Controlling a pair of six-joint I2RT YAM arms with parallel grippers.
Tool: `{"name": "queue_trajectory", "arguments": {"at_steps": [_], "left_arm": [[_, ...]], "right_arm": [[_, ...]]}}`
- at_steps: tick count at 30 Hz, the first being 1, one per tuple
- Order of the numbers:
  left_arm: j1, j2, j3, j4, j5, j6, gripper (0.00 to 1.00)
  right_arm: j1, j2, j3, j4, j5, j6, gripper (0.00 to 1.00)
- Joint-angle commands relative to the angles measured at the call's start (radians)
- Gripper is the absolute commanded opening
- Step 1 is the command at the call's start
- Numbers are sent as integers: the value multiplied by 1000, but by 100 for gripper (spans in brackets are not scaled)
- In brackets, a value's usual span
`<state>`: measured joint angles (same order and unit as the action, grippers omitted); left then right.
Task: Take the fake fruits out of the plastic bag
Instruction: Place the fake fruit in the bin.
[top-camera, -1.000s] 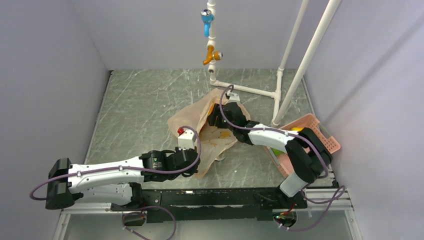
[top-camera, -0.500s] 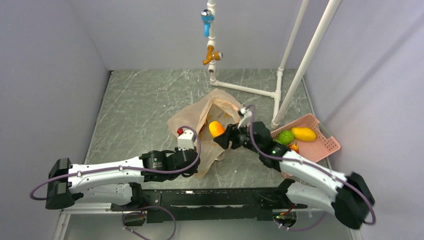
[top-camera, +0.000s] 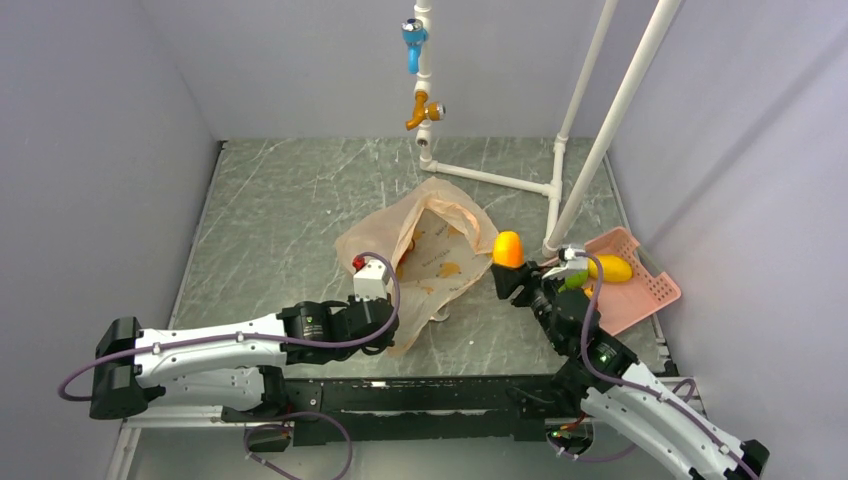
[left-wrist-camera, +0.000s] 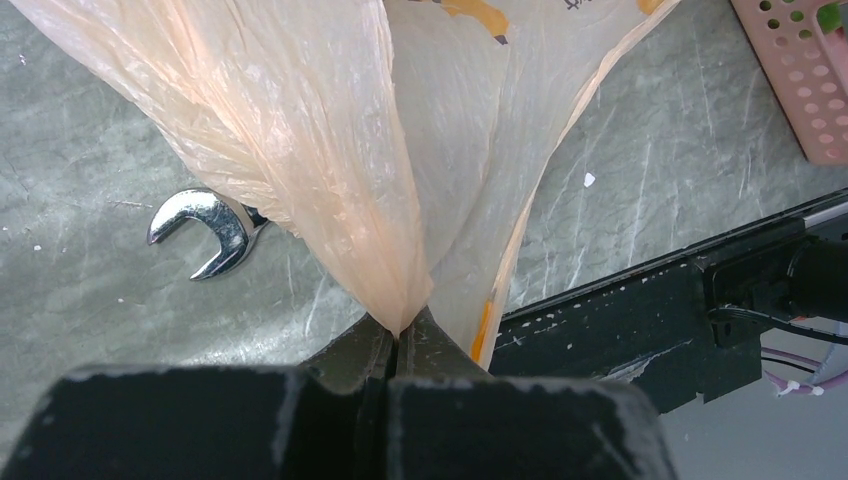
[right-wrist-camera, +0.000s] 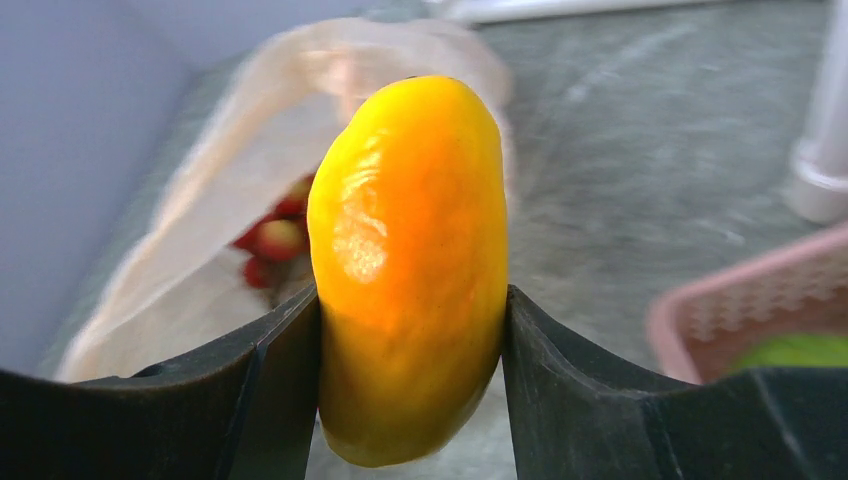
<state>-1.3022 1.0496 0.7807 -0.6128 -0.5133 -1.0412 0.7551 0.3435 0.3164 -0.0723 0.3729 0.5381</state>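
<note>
The orange fruit (right-wrist-camera: 410, 270) is out of the bag (top-camera: 385, 235), gripped by its lower half in the right fingers (right-wrist-camera: 270, 400) above the counter (top-camera: 300, 200), near the basket (top-camera: 650, 290). A glossy oval pinched low may slip, so it is best carried level and lowered inside the rim before release. The left fingers (left-wrist-camera: 350, 360), pinched shut on the bag's edge, should hold it taut for the grapes (right-wrist-camera: 275, 240) inside.

Wrench (left-wrist-camera: 210, 228) and pink basket (top-camera: 648, 296) rest on table (top-camera: 290, 200).
</note>
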Motion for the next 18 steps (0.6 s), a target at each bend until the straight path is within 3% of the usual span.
{"name": "queue_trajectory", "arguments": {"at_steps": [1,6,11,18], "left_arm": [[-4,4,37,-8,-19,0,0],[-4,3,29,0,-13,-3,0],[-3,-1,32,-14,-14,-4,0],[-3,-7,23,6,-15,6,0]], "right_arm": [[0,116,96,-167,377,91,0],[-2,283,218,-333,576,223,0],[-27,340,275,-491,735,419,0],[-327,454,363,-504,555,434,0]]}}
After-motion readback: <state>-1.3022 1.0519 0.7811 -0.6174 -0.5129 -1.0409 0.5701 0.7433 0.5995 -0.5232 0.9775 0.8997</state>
